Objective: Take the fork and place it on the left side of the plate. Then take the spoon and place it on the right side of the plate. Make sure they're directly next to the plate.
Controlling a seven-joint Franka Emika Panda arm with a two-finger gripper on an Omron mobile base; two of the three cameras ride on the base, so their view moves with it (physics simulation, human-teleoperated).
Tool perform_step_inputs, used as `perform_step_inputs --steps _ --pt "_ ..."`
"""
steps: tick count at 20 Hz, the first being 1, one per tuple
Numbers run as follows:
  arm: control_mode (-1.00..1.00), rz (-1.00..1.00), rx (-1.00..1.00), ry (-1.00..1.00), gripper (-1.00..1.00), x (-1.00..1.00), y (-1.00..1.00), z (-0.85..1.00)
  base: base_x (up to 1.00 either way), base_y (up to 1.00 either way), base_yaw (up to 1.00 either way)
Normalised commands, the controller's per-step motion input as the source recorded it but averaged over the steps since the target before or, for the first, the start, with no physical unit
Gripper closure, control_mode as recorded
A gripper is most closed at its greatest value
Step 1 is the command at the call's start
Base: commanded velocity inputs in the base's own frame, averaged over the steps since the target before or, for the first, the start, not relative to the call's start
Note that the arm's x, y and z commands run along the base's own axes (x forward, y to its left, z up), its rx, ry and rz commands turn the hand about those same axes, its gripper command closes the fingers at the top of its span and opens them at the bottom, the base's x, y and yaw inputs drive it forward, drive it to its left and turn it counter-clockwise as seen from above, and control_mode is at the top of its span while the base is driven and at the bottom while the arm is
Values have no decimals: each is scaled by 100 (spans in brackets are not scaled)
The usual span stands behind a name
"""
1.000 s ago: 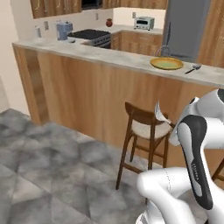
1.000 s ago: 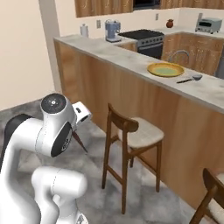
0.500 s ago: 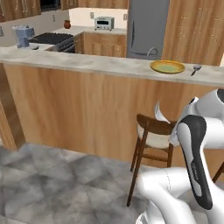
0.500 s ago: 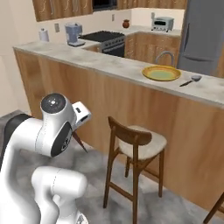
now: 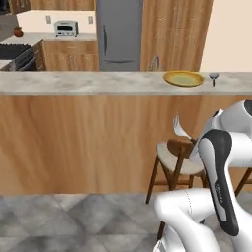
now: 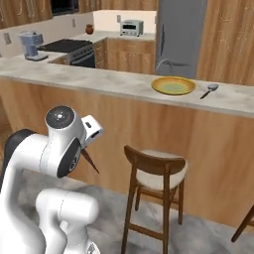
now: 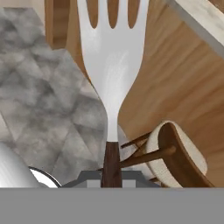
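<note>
My gripper [image 7: 111, 177] is shut on the fork [image 7: 112, 61], gripping its dark brown handle while the white tines point away from the hand. The fork's white head [image 5: 179, 129] pokes out beside my folded arm, well below counter height. From the other side, its dark handle [image 6: 90, 161] sticks out under the hand. The yellow plate [image 5: 183, 78] [image 6: 173, 86] lies on the counter. Just right of it, a little apart, is the spoon [image 5: 213, 77] [image 6: 208, 90].
The long wood-fronted counter [image 5: 88, 83] runs across in front of me. A wooden stool [image 5: 177, 162] [image 6: 156, 171] stands against it below the plate. Behind are a steel fridge [image 5: 119, 34], a toaster [image 6: 131, 27], a stove [image 6: 69, 47] and a coffee machine [image 6: 31, 44].
Both base views have swung, so the counter now lies square across and the plate sits closer. My arm keeps the same folded pose with the fork still held.
</note>
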Motion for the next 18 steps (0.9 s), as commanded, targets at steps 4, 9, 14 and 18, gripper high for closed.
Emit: perform_step_inputs --steps 4,9,14,18 --pt "100 0 0 0 100 0 0 0 69 63 -50" --pt "100 0 0 0 100 0 0 0 70 63 -50" --pt "100 0 0 0 100 0 0 0 69 63 -49" --pt "100 0 0 0 100 0 0 0 54 57 -51"
